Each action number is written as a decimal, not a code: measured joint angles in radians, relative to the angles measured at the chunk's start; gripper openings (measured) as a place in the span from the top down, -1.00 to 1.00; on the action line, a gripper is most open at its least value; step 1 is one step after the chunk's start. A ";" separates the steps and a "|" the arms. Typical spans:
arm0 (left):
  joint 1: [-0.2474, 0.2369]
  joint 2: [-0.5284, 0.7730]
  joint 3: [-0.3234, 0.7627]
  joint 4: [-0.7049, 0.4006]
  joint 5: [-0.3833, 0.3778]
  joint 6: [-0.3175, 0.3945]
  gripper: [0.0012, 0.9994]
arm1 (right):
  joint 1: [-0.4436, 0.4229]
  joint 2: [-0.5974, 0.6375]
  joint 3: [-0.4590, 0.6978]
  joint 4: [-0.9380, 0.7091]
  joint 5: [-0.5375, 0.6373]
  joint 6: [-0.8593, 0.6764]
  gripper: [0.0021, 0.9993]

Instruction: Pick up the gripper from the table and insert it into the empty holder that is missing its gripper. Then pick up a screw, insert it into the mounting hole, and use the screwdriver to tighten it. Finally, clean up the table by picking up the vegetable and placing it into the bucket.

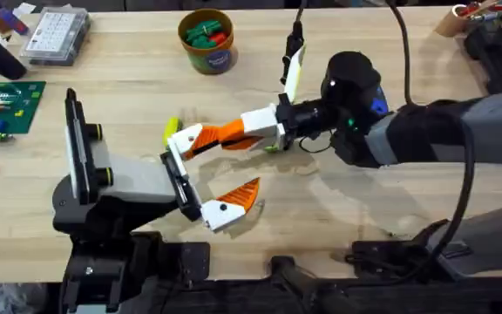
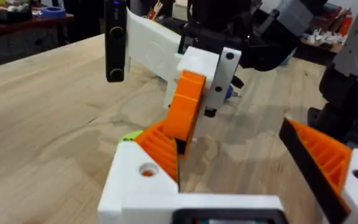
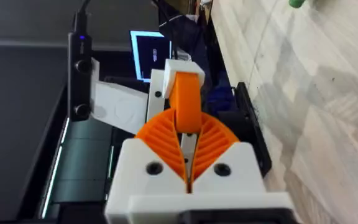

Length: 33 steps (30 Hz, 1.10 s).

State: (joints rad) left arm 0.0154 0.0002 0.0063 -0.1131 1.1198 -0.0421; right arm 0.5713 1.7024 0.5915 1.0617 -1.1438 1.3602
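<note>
The gripper (image 1: 195, 139) lies level well above the counter (image 1: 338, 205) at its middle. Its white base is against the upper jaw of the holder (image 1: 181, 179), and its orange ribbed wedge points toward the right arm. From overhead it is unclear whether the base is fully seated in the mount. The right end effector (image 1: 223, 134) is closed beside the wedge. In the right wrist view its two orange pads (image 3: 160, 140) meet beside the gripper (image 3: 185, 102).

The left end effector (image 1: 227, 170) stands wide open and grips nothing. Its lower jaw carries the orange finger with a black dot (image 1: 232, 202). A small yellow-green piece (image 1: 171, 129), possibly the vegetable, lies just beside the gripper's base. The bucket (image 1: 207, 54) stands well apart near the far edge, with green and red pieces inside.
</note>
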 joint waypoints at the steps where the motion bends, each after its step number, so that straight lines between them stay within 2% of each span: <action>1: 0.000 0.000 0.000 0.000 0.000 0.001 -0.97 | 0.000 0.000 -0.001 -0.003 0.003 0.001 0.68; 6: -0.002 0.000 0.000 -0.002 0.013 0.005 -0.97 | 0.001 0.000 -0.008 -0.016 0.030 0.001 -0.85; 7: -0.002 0.000 0.000 -0.002 0.013 0.005 -0.97 | 0.001 0.000 -0.008 -0.015 0.032 0.001 -0.95; 24: -0.002 0.000 0.000 -0.002 0.014 0.005 -0.97 | -0.018 -0.019 -0.011 -0.035 0.079 -0.007 -0.99; 27: -0.002 0.000 0.000 -0.002 0.014 0.005 -0.97 | -0.039 -0.082 -0.012 -0.140 0.123 -0.056 -0.99; 33: -0.002 0.000 0.000 -0.002 0.014 0.005 -0.97 | -0.109 -0.263 -0.012 -0.461 0.192 -0.257 -0.99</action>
State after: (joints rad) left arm 0.0135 0.0002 0.0063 -0.1154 1.1336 -0.0372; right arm 0.4621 1.4390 0.5797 0.6003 -0.9519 1.1035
